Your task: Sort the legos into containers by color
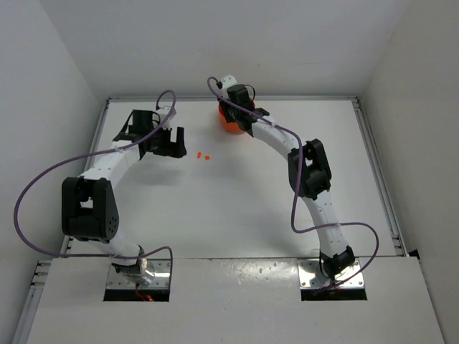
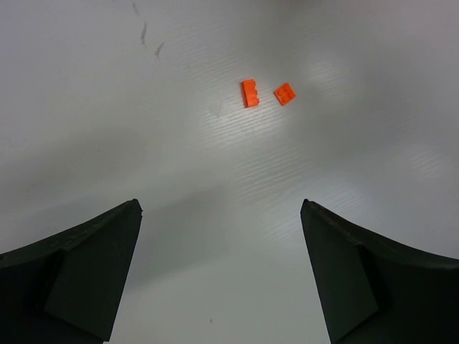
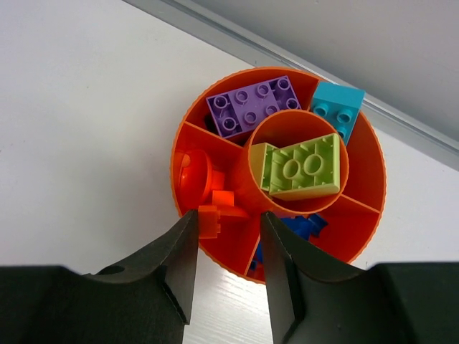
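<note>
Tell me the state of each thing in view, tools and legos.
Orange dish: upright, partly filled.
Left tool: open, empty, above the table.
Right tool: open, over the dish's rim.
Two orange pieces: loose on the table, apart.
Purple brick: studs up, outer compartment.
Lime green brick: studs down, centre cup.
Cyan brick: outer compartment, overhanging the rim.

Top view: round bright-orange plastic dish mostly hidden under right arm's wrist; its compartments unreadable. Two tiny orange pieces too small to make out their shape. Right wrist view: right gripper covers dish's near rim and part of the blue bricks; count unclear.
</note>
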You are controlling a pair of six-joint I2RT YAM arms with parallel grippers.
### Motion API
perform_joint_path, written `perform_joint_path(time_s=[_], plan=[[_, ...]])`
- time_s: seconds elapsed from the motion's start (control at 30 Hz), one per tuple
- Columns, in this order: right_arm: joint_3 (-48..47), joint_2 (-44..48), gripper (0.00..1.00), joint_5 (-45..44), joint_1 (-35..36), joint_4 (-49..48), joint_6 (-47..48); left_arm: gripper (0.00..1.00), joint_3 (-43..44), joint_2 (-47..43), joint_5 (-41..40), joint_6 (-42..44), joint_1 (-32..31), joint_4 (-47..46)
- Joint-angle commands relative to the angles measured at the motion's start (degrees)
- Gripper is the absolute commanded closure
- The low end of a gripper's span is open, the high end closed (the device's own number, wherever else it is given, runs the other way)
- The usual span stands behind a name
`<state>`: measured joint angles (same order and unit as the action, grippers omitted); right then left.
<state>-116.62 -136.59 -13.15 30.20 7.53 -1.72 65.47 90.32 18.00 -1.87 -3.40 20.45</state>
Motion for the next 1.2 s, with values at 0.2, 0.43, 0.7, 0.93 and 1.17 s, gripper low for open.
perform_joint_path(time_s=[0.2,0.43,0.7,0.93,1.17], plan=[[-3.97,1.24,0.60,-1.53,0.39,-2.96,0.84,0.00,4.40,0.91,-1.83,-1.73,-3.98,-3.30],[-3.97,0.72,0.60,-3.29,-0.22,-3.49,-3.38,0.00,4.40,2.05,-4.63,-2.26,-5.74,-3.92],[-3.97,0.19,0.60,-3.29,-1.28,-2.87,-7.60,0.00,4.93,2.58,-4.64,-2.26,-5.74,-3.92],[-3.97,0.19,0.60,-1.01,-1.81,-1.29,-12.34,0.00,4.93,2.58,-4.64,-2.79,-5.74,-4.45],[-3.97,0.19,0.64,2.25,-2.33,0.46,-16.47,0.00,4.93,2.58,-4.02,-3.40,-5.74,-6.38]])
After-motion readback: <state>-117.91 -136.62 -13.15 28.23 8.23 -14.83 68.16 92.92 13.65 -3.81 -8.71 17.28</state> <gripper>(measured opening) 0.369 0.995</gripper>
